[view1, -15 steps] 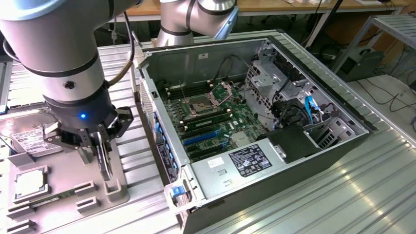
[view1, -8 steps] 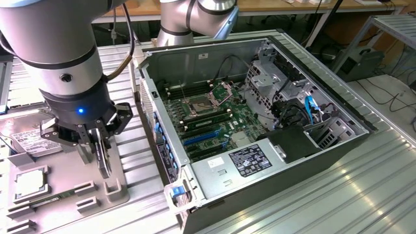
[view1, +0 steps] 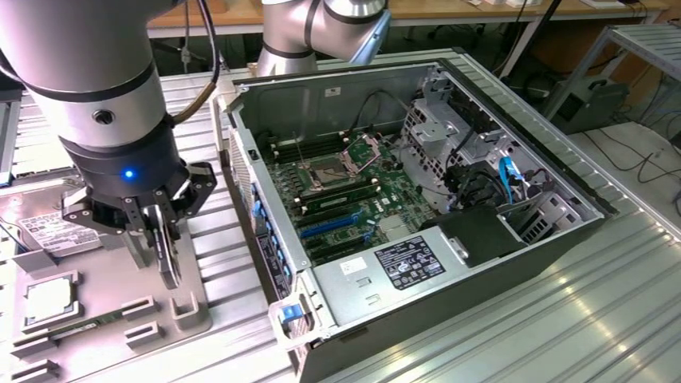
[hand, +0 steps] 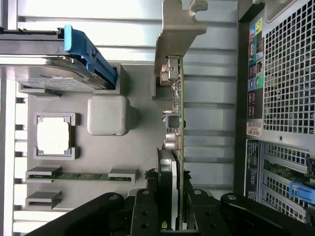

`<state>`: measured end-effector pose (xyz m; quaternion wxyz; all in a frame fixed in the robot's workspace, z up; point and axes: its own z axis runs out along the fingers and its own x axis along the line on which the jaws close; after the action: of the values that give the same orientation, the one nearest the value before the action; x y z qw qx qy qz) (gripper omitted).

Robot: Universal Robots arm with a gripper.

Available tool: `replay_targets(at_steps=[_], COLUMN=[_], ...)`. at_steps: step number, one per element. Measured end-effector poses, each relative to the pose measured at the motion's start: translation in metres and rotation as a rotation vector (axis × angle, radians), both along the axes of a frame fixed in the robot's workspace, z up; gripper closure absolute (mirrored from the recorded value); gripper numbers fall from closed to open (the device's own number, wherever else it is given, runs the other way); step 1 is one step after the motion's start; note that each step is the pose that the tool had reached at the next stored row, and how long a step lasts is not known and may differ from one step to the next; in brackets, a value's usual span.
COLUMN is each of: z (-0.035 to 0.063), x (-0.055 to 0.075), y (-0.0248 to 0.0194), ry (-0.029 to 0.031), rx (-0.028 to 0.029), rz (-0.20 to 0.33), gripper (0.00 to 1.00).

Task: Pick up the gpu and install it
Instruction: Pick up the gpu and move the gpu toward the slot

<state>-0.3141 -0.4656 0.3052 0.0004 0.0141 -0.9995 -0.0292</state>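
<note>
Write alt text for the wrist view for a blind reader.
The gripper is shut on the gpu, seen edge-on with its silver bracket farthest from the fingers. Beneath lies a grey tray with a processor, memory stick and hard drive; the computer case stands beside it.
</note>
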Motion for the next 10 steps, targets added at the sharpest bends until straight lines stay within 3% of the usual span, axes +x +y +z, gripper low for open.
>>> replay_targets(at_steps=[10], z=[0.0132], x=[0.000], y=[0.0000], ry=[-0.0001], rx=[0.0000], rz=[0.000], gripper=[0.72])
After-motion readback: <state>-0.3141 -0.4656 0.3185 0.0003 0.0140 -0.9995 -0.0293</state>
